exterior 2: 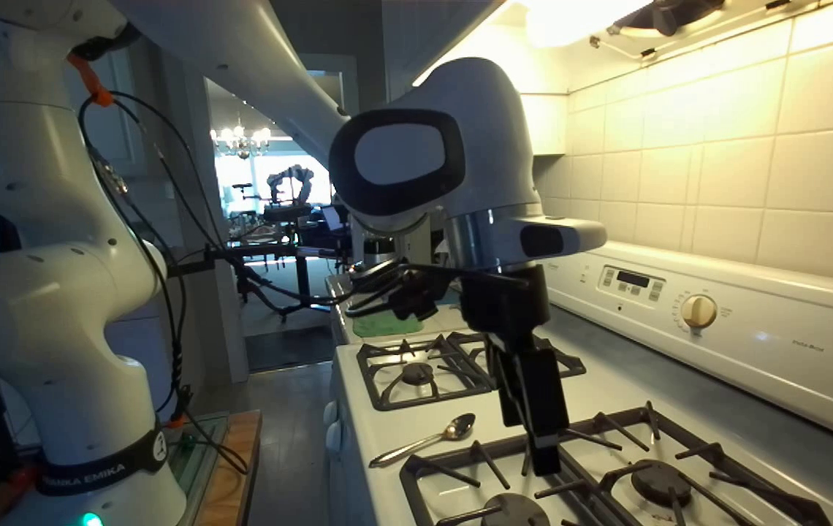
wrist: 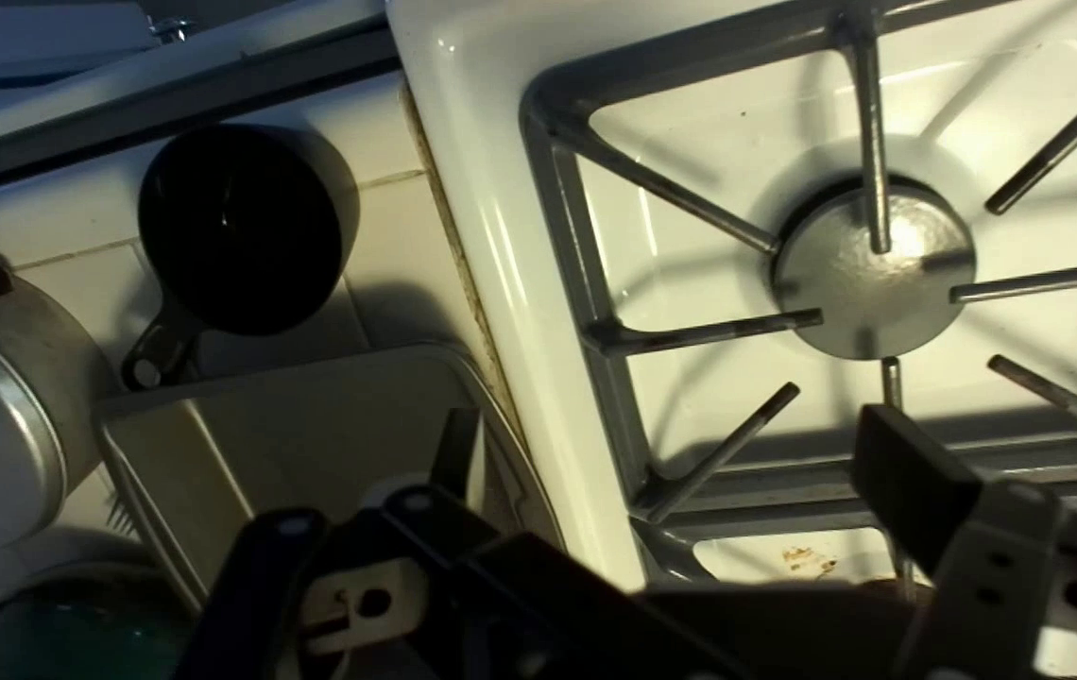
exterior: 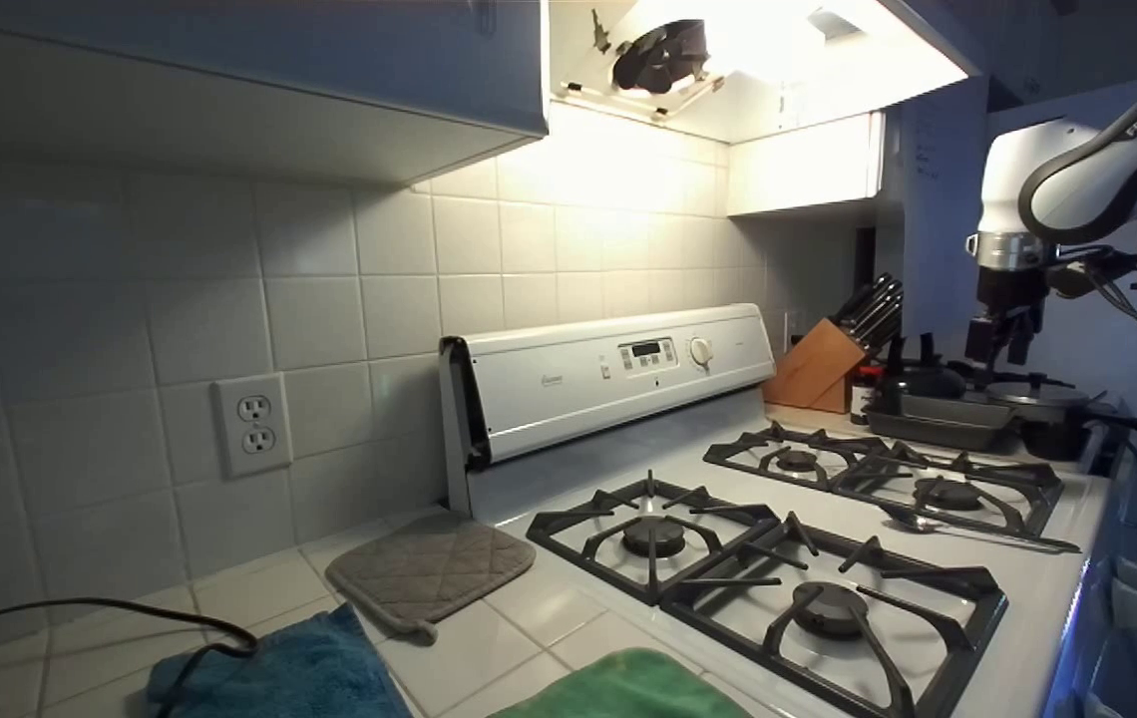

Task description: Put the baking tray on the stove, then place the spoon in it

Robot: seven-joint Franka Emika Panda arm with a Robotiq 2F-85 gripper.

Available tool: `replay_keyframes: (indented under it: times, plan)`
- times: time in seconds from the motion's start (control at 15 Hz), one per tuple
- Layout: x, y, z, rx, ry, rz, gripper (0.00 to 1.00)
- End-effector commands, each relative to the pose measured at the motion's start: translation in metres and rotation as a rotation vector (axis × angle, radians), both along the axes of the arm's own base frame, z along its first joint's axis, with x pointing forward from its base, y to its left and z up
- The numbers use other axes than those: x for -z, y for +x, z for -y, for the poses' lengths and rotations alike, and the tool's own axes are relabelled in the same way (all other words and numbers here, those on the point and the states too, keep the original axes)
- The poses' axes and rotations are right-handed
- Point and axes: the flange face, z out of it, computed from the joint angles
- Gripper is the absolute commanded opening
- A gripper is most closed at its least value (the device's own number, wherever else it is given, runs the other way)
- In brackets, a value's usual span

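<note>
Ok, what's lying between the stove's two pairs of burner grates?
A metal spoon lies there, flat on the white stove; both exterior views show it.

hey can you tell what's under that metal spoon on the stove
The spoon lies on the white top of the stove, which shows around it in an exterior view. The strip directly beneath is covered by the spoon, so any marks there can't be seen.
</note>
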Motion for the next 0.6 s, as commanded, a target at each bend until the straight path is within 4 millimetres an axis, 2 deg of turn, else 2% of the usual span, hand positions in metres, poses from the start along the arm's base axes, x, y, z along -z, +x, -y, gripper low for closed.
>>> replay_keyframes:
  times: [0.0, 0.27, 0.53]
  plan:
    - [0.01, 0.015, 0.027, 0.037, -0.025, -0.008, 1.0]
    - [0.023, 0.025, 0.051, 0.076, -0.033, -0.028, 1.0]
    - [0.027, 0.034, 0.072, 0.102, -0.038, -0.037, 1.0]
